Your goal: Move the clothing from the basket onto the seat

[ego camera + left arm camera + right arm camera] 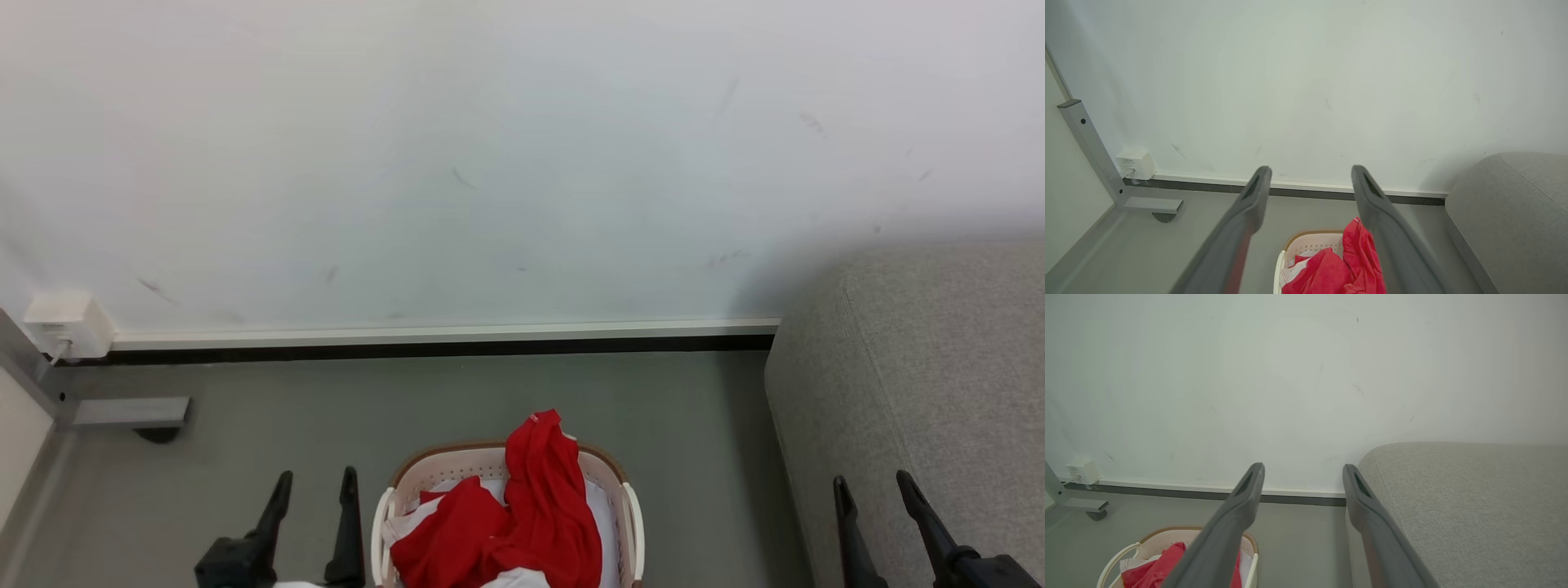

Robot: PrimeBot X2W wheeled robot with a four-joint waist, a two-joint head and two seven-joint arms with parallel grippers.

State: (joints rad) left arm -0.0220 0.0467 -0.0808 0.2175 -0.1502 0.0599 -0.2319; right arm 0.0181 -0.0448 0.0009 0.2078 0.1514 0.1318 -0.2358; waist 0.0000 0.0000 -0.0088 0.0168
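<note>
Our left gripper (317,474) and right gripper (870,479) sit nearest us, both wide open and holding nothing. We see the big grey seat (922,392) on the right, by the right gripper. The basket (482,464) stands on the floor (326,425) between our grippers, left of the seat and apart from it. The red clothing (539,490) lies piled in the basket, one end hanging over its far rim.

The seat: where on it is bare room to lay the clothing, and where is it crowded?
The seat shows bare grey fabric across its visible top, from the wall to its rounded edge. The floor between basket and seat is bare. Crowded: the basket, where the clothing heaps up over the far rim.
</note>
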